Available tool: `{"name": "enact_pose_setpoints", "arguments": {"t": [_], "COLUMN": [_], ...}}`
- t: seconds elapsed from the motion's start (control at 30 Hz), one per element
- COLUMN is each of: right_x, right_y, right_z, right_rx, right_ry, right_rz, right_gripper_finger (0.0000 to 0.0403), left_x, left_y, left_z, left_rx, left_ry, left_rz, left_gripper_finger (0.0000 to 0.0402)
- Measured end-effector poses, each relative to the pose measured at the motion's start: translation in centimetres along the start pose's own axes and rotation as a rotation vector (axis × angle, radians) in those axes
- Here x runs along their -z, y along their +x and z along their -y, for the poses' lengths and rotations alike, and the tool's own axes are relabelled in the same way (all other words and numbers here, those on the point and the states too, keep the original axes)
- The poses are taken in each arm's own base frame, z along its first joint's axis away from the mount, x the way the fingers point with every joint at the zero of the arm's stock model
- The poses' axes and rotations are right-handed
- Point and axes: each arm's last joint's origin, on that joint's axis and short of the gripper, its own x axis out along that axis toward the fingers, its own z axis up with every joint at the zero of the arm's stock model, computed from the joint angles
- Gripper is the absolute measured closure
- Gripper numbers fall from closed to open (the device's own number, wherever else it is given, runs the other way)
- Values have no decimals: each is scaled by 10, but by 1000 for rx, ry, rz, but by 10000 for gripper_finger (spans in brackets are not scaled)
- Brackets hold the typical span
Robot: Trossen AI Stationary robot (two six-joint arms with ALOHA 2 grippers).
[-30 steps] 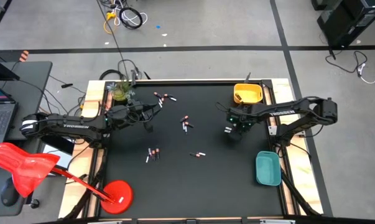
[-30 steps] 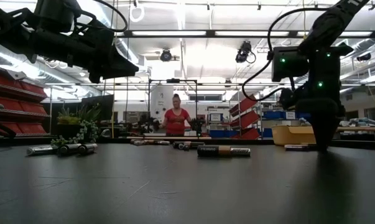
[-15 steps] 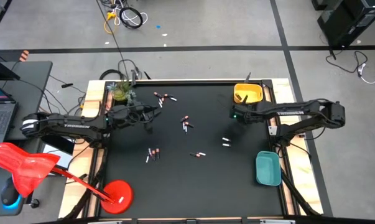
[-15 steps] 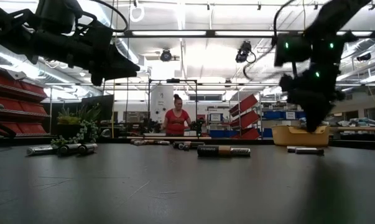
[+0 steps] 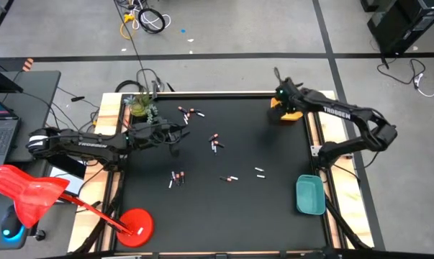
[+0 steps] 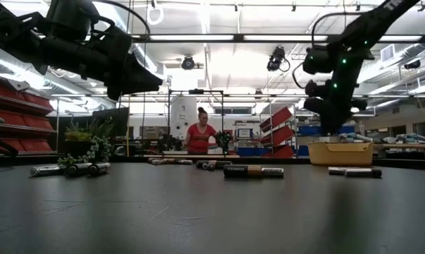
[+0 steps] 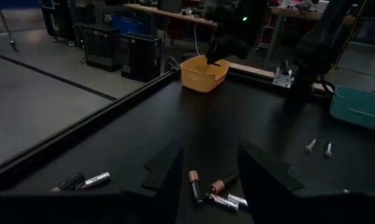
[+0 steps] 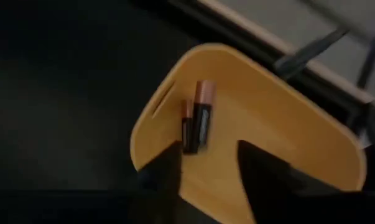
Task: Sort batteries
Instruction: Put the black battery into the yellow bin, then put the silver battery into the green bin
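Small batteries lie on their sides in loose groups on the black table: near the far edge (image 5: 188, 113), in the middle (image 5: 215, 142), nearer (image 5: 176, 178) (image 5: 229, 178), and a silvery pair (image 5: 260, 171). A yellow tray (image 5: 297, 114) sits at the far right and a teal tray (image 5: 310, 194) at the near right. My right gripper (image 8: 209, 152) hangs open above the yellow tray (image 8: 280, 143), in which two dark-and-copper batteries (image 8: 198, 121) show. My left gripper (image 7: 211, 162) hovers open over the table's left part (image 5: 175, 138), with a few batteries (image 7: 209, 190) just beyond its fingers.
A small potted plant (image 5: 139, 106) stands at the table's far left corner. A raised black rim (image 5: 319, 144) borders the black surface. A red stand (image 5: 134, 223) sits off the near left corner. A person (image 6: 199, 134) stands in the room far behind the table.
My right gripper has risen from the table's right middle and swung toward the far edge, ending over the yellow tray. The silvery pair of batteries lies uncovered where it stood.
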Motion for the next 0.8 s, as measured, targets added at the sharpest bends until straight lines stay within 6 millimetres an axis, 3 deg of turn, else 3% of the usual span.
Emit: {"name": "enact_pose_setpoints", "arguments": {"t": [0.1,0.17,0.37,0.47,0.6,0.8], "right_x": [-2,-4,10,32,77,130], "right_y": [-4,-15,-54,-63,-61,-69], "right_z": [6,4,-33,-63,-102,-140], "right_rx": [-8,5,-126,-243,-350,-520], "right_ry": [16,-9,-148,-256,-392,-449], "right_rz": [-66,-54,40,24,-6,56], "right_gripper_finger": [172,154,172,190,206,214], "left_x": [1,1,0,1,2,2], "left_y": [0,0,0,0,0,0], "left_z": [0,0,0,0,-1,0], "left_rx": [0,0,-6,-8,-9,-5], "left_ry": [10,24,27,29,30,27], "left_rz": [-11,-6,-6,-16,-23,-23], "left_gripper_finger": [245,245,245,245,245,245]}}
